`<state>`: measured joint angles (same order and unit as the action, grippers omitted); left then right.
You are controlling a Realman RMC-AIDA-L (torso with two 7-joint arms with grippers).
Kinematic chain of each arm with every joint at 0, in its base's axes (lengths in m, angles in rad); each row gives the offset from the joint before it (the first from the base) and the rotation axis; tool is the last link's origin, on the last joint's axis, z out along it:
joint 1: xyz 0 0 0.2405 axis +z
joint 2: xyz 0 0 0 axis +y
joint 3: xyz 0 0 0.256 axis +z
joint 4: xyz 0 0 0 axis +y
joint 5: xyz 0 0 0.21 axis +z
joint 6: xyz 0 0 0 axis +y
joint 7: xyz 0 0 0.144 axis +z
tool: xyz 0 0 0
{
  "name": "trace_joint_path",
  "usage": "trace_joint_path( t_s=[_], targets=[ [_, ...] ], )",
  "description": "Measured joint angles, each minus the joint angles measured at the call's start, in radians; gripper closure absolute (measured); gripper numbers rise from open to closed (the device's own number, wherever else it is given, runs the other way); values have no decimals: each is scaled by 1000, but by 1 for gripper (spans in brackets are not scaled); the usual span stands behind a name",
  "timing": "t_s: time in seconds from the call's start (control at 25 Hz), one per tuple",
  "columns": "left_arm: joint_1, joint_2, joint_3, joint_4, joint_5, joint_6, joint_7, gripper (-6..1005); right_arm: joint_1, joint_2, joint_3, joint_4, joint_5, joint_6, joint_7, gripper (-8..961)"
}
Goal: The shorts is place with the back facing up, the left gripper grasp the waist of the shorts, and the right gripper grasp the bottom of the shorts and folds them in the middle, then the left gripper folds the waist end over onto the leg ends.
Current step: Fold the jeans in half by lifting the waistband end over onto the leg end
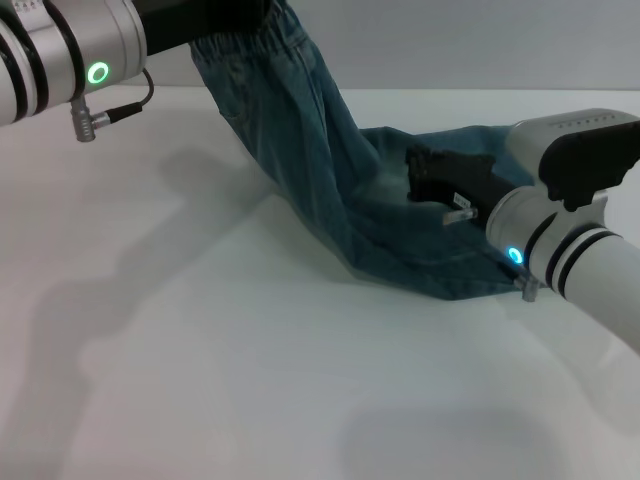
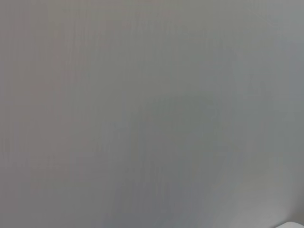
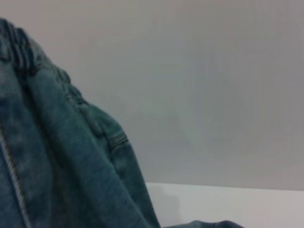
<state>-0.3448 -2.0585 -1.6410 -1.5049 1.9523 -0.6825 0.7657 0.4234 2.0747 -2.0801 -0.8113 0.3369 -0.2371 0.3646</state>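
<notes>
The faded blue denim shorts (image 1: 330,190) stretch in a slanted band from the top of the head view down to the table. Their ruffled waist (image 1: 245,45) hangs in the air from my left gripper (image 1: 215,20), which is shut on it at the top edge of the view. The other end of the shorts (image 1: 440,275) lies flat on the table at right. My right gripper (image 1: 425,172) is low above that flat part. In the right wrist view the raised denim (image 3: 57,166) and its puckered waist (image 3: 19,47) fill the near side. The left wrist view shows only a plain grey surface.
The white table (image 1: 200,350) spreads wide in front and to the left of the shorts. A pale wall stands behind the table's far edge (image 1: 420,92). My right arm (image 1: 580,260) crosses the right side low over the table.
</notes>
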Motion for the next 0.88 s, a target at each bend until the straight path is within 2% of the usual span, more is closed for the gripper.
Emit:
trace_joint_path(
  t_s=[0.32, 0.64, 0.88],
  targets=[
    [-4, 0, 6, -21, -7, 2, 1, 997, 57, 8, -80, 6, 11, 8, 41, 947],
    [-1, 0, 7, -32, -19, 3, 6, 998, 155, 12, -196, 30, 13, 1, 127, 945],
    [2, 0, 7, -32, -46, 0, 27, 997, 179, 13, -246, 24, 14, -12, 137, 944]
  ],
)
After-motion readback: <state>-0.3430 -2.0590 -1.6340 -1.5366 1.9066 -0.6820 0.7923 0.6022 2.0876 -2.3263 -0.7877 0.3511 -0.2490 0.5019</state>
